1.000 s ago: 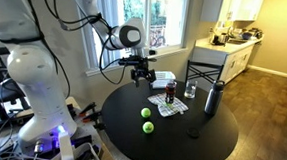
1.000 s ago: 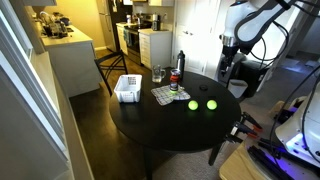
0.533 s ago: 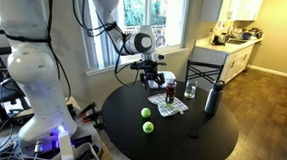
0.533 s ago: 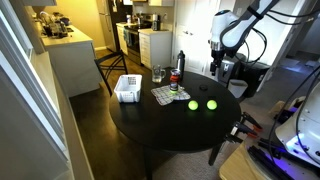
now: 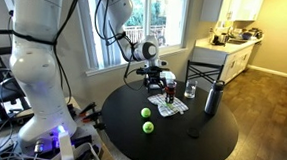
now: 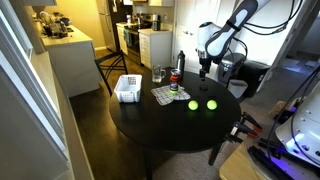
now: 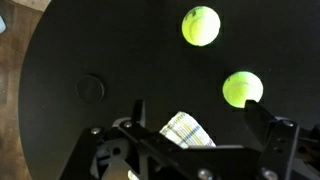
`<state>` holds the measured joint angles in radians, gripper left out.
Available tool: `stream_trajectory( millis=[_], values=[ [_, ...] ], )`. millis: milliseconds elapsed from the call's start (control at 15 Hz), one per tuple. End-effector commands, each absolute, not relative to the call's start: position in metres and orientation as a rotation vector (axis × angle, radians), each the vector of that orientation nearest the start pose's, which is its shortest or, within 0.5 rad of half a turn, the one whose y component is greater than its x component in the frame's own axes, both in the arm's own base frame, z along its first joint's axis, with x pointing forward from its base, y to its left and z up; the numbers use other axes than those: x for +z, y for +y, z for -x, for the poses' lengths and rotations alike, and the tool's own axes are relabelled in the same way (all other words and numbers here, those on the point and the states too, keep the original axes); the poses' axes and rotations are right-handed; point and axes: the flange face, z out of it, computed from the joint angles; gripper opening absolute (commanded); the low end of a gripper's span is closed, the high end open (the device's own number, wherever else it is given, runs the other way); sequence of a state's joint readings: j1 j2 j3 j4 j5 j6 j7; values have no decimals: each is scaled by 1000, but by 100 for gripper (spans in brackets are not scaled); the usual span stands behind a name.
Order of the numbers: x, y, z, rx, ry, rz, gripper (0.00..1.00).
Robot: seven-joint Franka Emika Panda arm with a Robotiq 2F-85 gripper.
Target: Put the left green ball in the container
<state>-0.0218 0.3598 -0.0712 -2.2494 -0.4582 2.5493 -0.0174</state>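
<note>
Apart from the end effector (image 6: 203, 72), the left green ball (image 6: 190, 104) lies untouched.

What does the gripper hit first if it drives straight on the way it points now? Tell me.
Probably the checkered cloth, whose corner shows midway inside the open gripper in the wrist view, or the bare black table right beside it. Depth is unclear. Neither ball lies on that line.

Daylight enters at the window (image 5: 167, 16), overexposed. Room evenly lit, moderately bright. Black table (image 6: 170, 130) carries soft sheen. Exterior views low-resolution, soft. Wrist view dark, foreground blurred.
</note>
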Motion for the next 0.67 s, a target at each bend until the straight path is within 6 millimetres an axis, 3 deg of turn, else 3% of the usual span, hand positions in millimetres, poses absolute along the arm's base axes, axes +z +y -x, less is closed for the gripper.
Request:
stream_trajectory(
  millis=[0,67,267,600],
  values=[
    [198,-22,-545,160,-618,3320,100],
    [196,-31,-541,129,-572,3345,100],
    [195,-19,-545,131,-601,3336,100],
    [195,-20,-545,133,-598,3337,100]
  ],
)
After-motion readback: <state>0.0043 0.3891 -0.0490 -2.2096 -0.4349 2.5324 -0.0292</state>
